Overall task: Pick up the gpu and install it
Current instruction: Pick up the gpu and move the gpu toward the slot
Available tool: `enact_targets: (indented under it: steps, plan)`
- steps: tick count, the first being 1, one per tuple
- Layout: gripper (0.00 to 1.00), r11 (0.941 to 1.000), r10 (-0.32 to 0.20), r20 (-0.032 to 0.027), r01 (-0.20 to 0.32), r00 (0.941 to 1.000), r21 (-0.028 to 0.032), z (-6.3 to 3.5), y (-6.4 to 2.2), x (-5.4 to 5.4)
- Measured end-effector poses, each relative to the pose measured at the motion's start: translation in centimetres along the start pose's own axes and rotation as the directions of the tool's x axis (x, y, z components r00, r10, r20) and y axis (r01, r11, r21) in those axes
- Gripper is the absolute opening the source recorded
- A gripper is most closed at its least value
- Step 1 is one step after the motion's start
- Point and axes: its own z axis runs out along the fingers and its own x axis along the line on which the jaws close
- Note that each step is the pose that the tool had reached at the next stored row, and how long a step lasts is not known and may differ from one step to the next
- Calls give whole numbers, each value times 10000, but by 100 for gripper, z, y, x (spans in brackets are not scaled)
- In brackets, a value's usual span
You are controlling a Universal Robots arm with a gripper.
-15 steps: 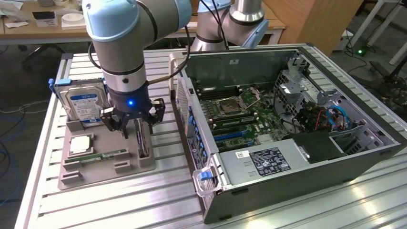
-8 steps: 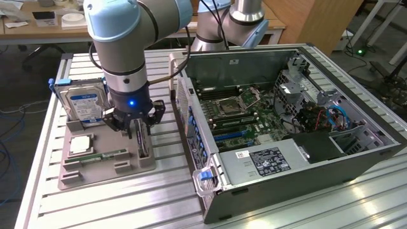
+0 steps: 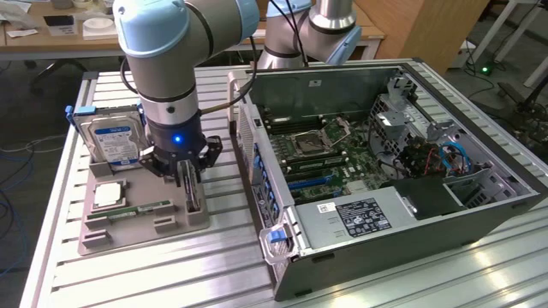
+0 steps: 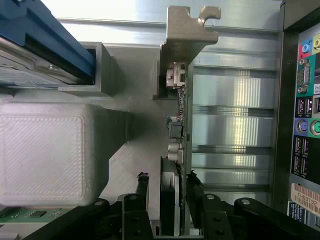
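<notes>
Green-edged gpu (image 4: 179,135) upright | pincer (image 4: 167,177) astride it, unclosed | hard drive (image 3: 115,144) label blue

Robotics lab: an industrial robot arm (image 3: 171,38) stands over a slotted aluminium workbench (image 3: 154,269), with an opened computer tower (image 3: 411,250) at three o'clock, cluttered desks (image 3: 34,42) at eleven and loose floor cables (image 3: 10,157) at nine
</notes>
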Motion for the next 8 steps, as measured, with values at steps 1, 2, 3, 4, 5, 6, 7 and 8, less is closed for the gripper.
enact_targets:
  steps: [1,2,3,4,5,6,7,8]
  plan:
    - [44,10000,1,0,-1,10000,1,1,0,0]
    - [42,10000,1,0,-1,10000,1,1,0,0]
    - [42,10000,1,0,-1,10000,2,2,0,0]
    - [35,10000,1,2,-1,10000,1,4,0,-3]
    - [35,10000,0,4,0,10000,3,6,0,-7]
    - [35,10000,0,3,0,10000,6,7,-1,-12]
    - [35,10000,-1,2,1,10000,8,8,-1,-16]
    - [35,10000,0,2,0,10000,9,9,-1,-18]
